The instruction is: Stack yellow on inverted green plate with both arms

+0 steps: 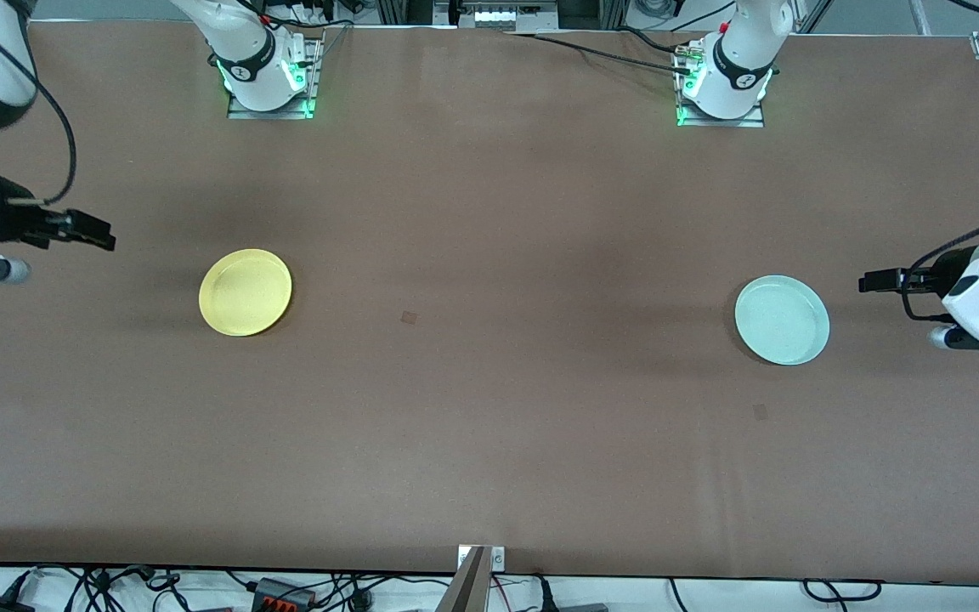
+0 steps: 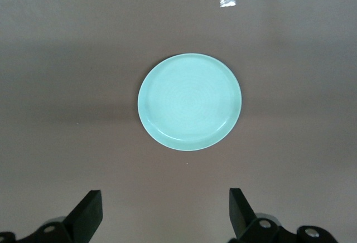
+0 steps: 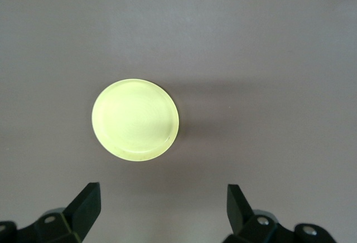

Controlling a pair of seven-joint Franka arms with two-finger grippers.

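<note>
Nothing done: round pale yellow plastic plate and mint-green plastic plate lie well apart (green still rim-up); left gripper and right gripper hover wide, empty

A round, shallow, pale yellow plastic plate lies flat and rim-up on the brown table toward the right arm's end. A round, shallow, pale mint-green plastic plate lies well apart from it toward the left arm's end, also upright, its low rim raised
</note>
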